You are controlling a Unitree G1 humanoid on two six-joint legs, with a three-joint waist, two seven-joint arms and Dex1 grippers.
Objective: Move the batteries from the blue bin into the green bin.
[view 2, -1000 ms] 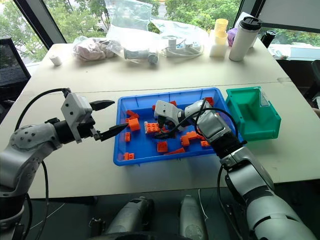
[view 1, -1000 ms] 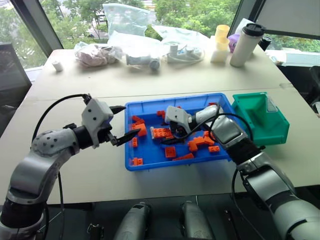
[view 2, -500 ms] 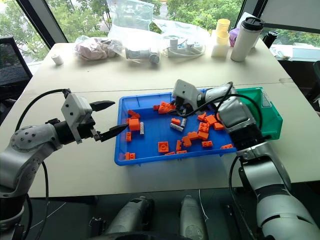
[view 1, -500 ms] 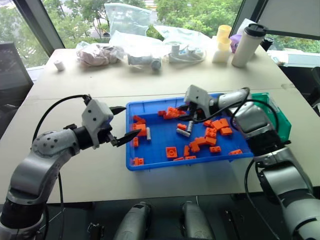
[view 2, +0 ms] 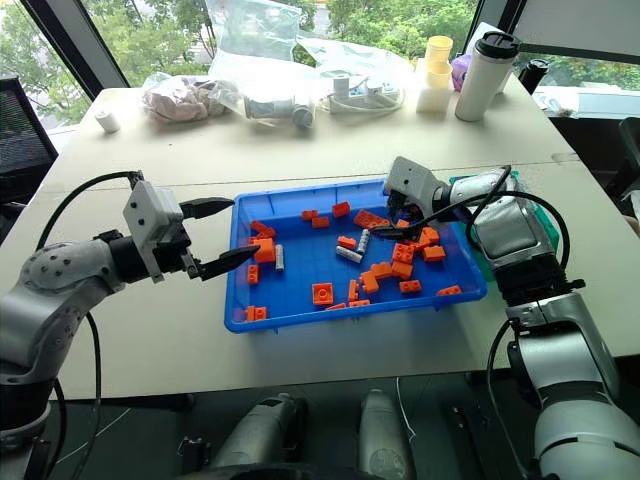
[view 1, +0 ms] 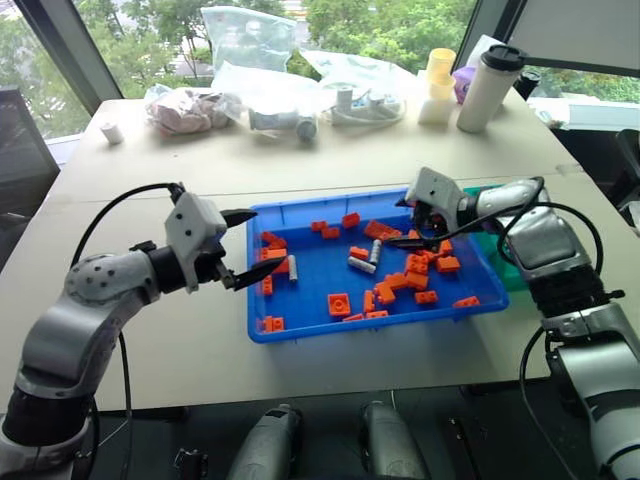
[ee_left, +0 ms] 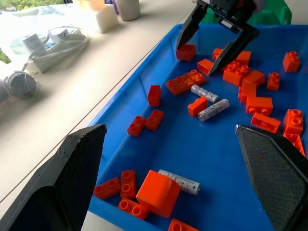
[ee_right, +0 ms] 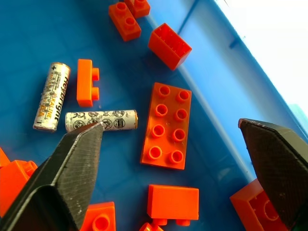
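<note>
Now batteries (view 1: 365, 258) lie just beside open right claw (view 1: 413, 228).

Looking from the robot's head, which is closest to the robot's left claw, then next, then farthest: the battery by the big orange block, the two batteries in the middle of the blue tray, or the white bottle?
1. Battery beside the left gripper, at the tray's near-left end.
2. Pair of batteries, mid-tray.
3. White bottle, far back right on the table.

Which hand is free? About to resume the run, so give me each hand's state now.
Left hand: open, empty, at the blue bin's left edge.
Right hand: open, empty, over the bin.
</note>
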